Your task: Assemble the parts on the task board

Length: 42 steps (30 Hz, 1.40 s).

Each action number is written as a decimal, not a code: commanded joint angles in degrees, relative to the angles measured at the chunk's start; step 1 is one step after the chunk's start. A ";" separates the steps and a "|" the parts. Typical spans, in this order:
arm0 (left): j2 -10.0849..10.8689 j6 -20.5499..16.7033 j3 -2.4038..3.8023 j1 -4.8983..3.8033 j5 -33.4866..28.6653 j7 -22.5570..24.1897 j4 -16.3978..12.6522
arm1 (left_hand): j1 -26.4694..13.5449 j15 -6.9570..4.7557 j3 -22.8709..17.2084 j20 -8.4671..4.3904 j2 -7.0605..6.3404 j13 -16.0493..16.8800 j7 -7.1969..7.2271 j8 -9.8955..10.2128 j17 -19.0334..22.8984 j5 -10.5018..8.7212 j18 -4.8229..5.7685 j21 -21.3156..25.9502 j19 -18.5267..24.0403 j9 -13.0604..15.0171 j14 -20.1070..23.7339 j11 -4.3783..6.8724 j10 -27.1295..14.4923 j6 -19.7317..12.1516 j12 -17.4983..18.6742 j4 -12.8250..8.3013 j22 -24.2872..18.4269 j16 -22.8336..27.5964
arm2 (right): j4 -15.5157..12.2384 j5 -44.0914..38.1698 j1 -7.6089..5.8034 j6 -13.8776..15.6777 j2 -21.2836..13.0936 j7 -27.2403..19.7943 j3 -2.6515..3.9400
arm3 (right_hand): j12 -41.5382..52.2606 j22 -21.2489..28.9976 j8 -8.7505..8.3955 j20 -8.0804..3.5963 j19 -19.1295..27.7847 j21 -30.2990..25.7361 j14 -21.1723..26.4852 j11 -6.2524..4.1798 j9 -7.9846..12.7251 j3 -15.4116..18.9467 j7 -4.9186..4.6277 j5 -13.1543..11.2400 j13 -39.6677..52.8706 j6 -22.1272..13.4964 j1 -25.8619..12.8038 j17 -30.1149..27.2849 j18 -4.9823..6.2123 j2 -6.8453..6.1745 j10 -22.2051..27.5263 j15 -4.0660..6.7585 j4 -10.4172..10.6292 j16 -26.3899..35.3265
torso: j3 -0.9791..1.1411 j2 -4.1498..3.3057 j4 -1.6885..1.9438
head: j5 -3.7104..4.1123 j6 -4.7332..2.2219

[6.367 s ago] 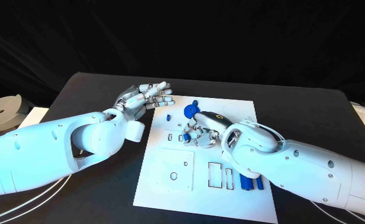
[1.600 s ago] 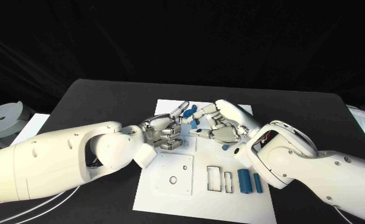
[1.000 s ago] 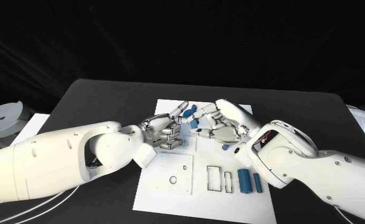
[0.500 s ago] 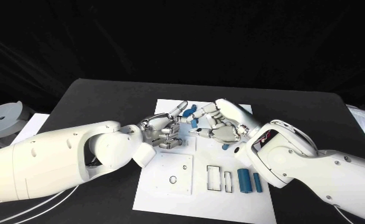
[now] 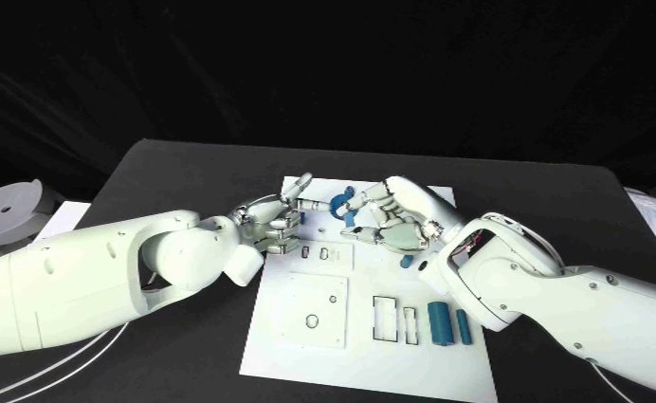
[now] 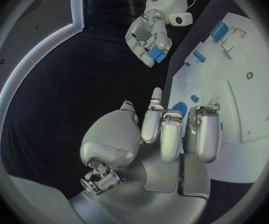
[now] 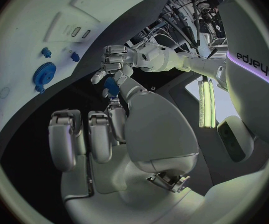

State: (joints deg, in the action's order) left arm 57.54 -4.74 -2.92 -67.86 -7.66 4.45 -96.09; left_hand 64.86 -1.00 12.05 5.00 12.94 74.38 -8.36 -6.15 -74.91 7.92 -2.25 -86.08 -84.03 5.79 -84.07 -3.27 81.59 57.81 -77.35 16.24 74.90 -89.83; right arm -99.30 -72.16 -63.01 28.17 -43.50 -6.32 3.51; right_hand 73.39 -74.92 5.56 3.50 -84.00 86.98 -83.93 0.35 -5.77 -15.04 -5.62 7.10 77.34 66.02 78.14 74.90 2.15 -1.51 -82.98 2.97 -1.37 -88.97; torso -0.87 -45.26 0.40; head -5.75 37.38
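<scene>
Blue bars (image 5: 440, 323), two of them, lie side by side on the near part of the white board (image 5: 355, 365), just beside two empty long slots (image 5: 386, 316); they are not yet touched. Farther in, both hands hover over the middle of the board. A moment ago their fingertips were almost meeting above it; now the left hand (image 5: 266, 225) has drawn back toward the left edge of the board, and a clear gap is open between the two hands. The left hand has its fingers gathered, one finger pointing up, and the right wrist view shows nothing pinched at its fingertips. The right hand (image 5: 393, 218) has stayed nearly in the same place, fingers curled, and in the left wrist view it grips a blue block (image 6: 155, 55). One more short blue piece (image 5: 406, 261) lies on the board just at the near side of the right hand. I judge that the hands have finished working together in the air and have separated, the right one with the blue block, so the next step is probably to put it in its place on the board. Beyond the hands, the blue gear (image 7: 38, 77) rests flat on the far part of the board.
</scene>
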 commanded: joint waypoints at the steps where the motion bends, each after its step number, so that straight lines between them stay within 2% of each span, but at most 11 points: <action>1: 0.68 -0.78 0.10 -0.17 0.27 2.01 0.50 | 0.46 0.53 0.23 0.54 0.04 0.07 0.08 0.29 -15.09 0.37 0.47 -0.36 -2.18 -0.07 -5.93 -0.22 -0.01 -0.40 -0.18 -0.06 6.84 -0.17 | 1.41 0.64 0.28 -1.72 0.87 0.15 -0.07 | -0.38 -8.95 0.28 -0.48 -2.73 0.31 -5.81 0.12 -0.14 -0.31 0.43 0.14 0.95 0.90 0.37 13.91 -0.75 1.00 -0.41 0.31 -0.04 -0.33 | -0.09 0.02 0.05 | -0.03 0.13; 9: 3.44 -2.35 0.49 -0.67 0.13 3.72 0.20 | 0.74 0.61 0.15 0.64 0.02 -0.18 0.03 0.31 -15.09 0.40 0.37 -0.18 -1.98 -0.10 -5.93 -0.28 -0.15 -0.47 0.02 -0.23 6.41 -0.17 | 7.26 1.63 1.19 -3.32 4.44 0.56 -0.58 | -0.32 -8.98 0.27 -0.49 -2.75 0.32 -5.82 0.13 -0.14 -0.32 0.43 0.14 1.00 0.91 0.36 13.97 -0.75 1.03 -0.44 0.31 -0.04 -0.37 | -0.09 0.02 0.14 | -0.08 0.46; 11: 3.99 -2.72 0.59 -0.79 -0.02 4.14 0.00 | 0.80 0.63 0.14 0.67 0.00 -0.23 0.02 0.31 -15.09 0.41 0.36 -0.16 -1.96 -0.11 -5.93 -0.30 -0.18 -0.49 0.06 -0.27 6.36 -0.17 | 9.02 1.43 1.47 -3.57 5.53 0.90 -0.81 | -0.27 -9.01 0.27 -0.50 -2.76 0.33 -5.83 0.12 -0.15 -0.38 0.42 0.39 1.03 0.92 0.36 14.02 -0.76 1.06 -0.47 0.31 -0.08 -0.40 | -0.05 0.00 0.06 | -0.15 0.58; 13: 4.34 -2.94 0.65 -0.88 -0.14 4.46 -0.14 | 0.81 0.63 0.14 0.67 0.00 -0.23 0.02 0.31 -15.09 0.41 0.36 -0.16 -1.95 -0.11 -5.93 -0.30 -0.19 -0.49 0.07 -0.27 6.35 -0.17 | 10.69 1.08 1.73 -3.91 6.55 1.43 -1.07 | -0.18 -9.06 0.22 -0.52 -2.79 0.35 -5.87 0.13 -0.18 -0.62 0.41 1.62 1.13 0.96 0.32 14.18 -0.77 1.16 -0.54 0.32 -0.29 -0.49 | -0.08 0.00 0.10 | -0.14 0.75; 17: 4.60 -3.12 0.70 -1.01 -0.41 4.79 -0.32 | 0.89 0.65 0.14 0.70 -0.04 -0.32 0.01 0.31 -15.09 0.42 0.32 -0.09 -1.88 -0.12 -5.93 -0.32 -0.25 -0.50 0.15 -0.32 6.20 -0.17 | 12.80 0.48 2.12 -4.51 8.03 2.63 -1.50 | -0.21 -9.04 0.21 -0.52 -2.78 0.34 -5.86 0.13 -0.18 -0.64 0.41 1.78 1.12 0.96 0.29 14.15 -0.77 1.16 -0.53 0.32 -0.32 -0.47 | -0.08 -0.06 0.23 | -0.16 0.94; 19: 4.61 -3.15 0.72 -1.04 -0.49 4.87 -0.42 | 0.89 0.65 0.14 0.70 -0.04 -0.32 0.01 0.31 -15.09 0.42 0.32 -0.09 -1.88 -0.12 -5.93 -0.32 -0.25 -0.50 0.15 -0.32 6.20 -0.17 | 13.49 0.15 2.28 -4.82 8.72 3.29 -1.65 | -0.40 -8.96 0.18 -0.52 -2.74 0.31 -5.85 0.15 -0.18 -0.63 0.38 1.79 1.00 0.93 0.21 14.11 -0.75 1.11 -0.46 0.32 -0.33 -0.45 | -0.02 -0.07 0.00 | -0.39 1.04; 23: 4.47 -3.20 0.73 -1.09 -0.74 4.77 -0.55 | 0.93 0.67 0.13 0.71 -0.05 -0.42 0.00 0.31 -15.09 0.43 0.30 -0.05 -1.84 -0.12 -5.93 -0.33 -0.31 -0.51 0.23 -0.35 6.11 -0.17 | 14.22 -0.83 2.44 -5.67 9.71 5.34 -1.84 | -0.49 -8.90 0.13 -0.51 -2.70 0.28 -5.84 0.17 -0.18 -0.59 0.36 1.51 0.95 0.90 0.00 14.05 -0.73 1.04 -0.43 0.29 -0.32 -0.41 | -0.03 0.00 -0.12 | -0.37 1.13; 30: 4.02 -3.06 0.74 -1.11 -0.93 4.41 -0.67 | 0.94 0.67 0.13 0.72 -0.05 -0.42 0.00 0.31 -15.09 0.43 0.30 -0.04 -1.83 -0.13 -5.93 -0.33 -0.31 -0.52 0.23 -0.35 6.10 -0.17 | 14.35 -2.02 2.52 -7.80 10.43 9.54 -2.10 | -0.85 -8.66 0.00 -0.49 -2.57 0.17 -5.80 0.21 -0.16 -0.57 0.31 0.88 0.74 0.78 -0.30 13.89 -0.68 0.95 -0.30 0.26 -0.34 -0.32 | 0.05 -0.06 -0.10 | -0.53 1.34; 35: 3.85 -3.01 0.74 -1.12 -0.96 4.25 -0.65 | 0.95 0.68 0.13 0.73 -0.06 -0.45 -0.01 0.32 -15.09 0.43 0.30 -0.04 -1.82 -0.13 -5.93 -0.34 -0.34 -0.54 0.26 -0.36 6.09 -0.17 | 14.11 -2.53 2.53 -8.47 10.76 10.61 -2.23 | -0.98 -8.54 -0.04 -0.48 -2.50 0.11 -5.77 0.22 -0.16 -0.59 0.31 0.57 0.66 0.76 -0.40 13.76 -0.65 0.95 -0.24 0.25 -0.36 -0.24 | 0.06 -0.02 -0.10 | -0.58 1.48; 42: 3.49 -2.98 0.74 -1.12 -0.97 3.97 -0.59 | 0.95 0.68 0.13 0.73 -0.06 -0.45 -0.01 0.32 -15.09 0.43 0.30 -0.04 -1.82 -0.13 -5.93 -0.34 -0.34 -0.54 0.26 -0.36 6.09 -0.17 | 13.69 -3.25 2.53 -9.18 11.03 11.16 -2.37 | -2.36 -8.17 -0.20 -0.42 -2.29 -0.07 -5.70 0.27 -0.16 -0.58 0.27 -1.12 -0.18 0.73 -0.96 13.48 -0.57 0.87 0.37 0.19 -0.36 -0.06 | 0.05 -0.01 -0.11 | -0.71 1.63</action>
State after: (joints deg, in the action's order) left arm 61.19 -8.00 -2.22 -68.90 -8.32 8.09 -96.58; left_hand 65.28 -0.60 12.09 5.41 12.95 73.98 -8.36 -6.15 -74.94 8.13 -2.25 -86.08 -84.02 5.75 -84.06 -3.47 81.38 57.82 -77.35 16.20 74.90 -89.83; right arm -85.48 -73.95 -60.54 20.82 -32.57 3.42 1.17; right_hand 71.46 -74.90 5.22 3.50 -84.00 86.98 -83.92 0.55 -5.77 -15.43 -5.62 6.32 79.05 66.02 77.50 74.93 2.14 -0.87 -83.14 2.97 -1.75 -89.32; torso -0.81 -45.30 0.29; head -6.34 38.90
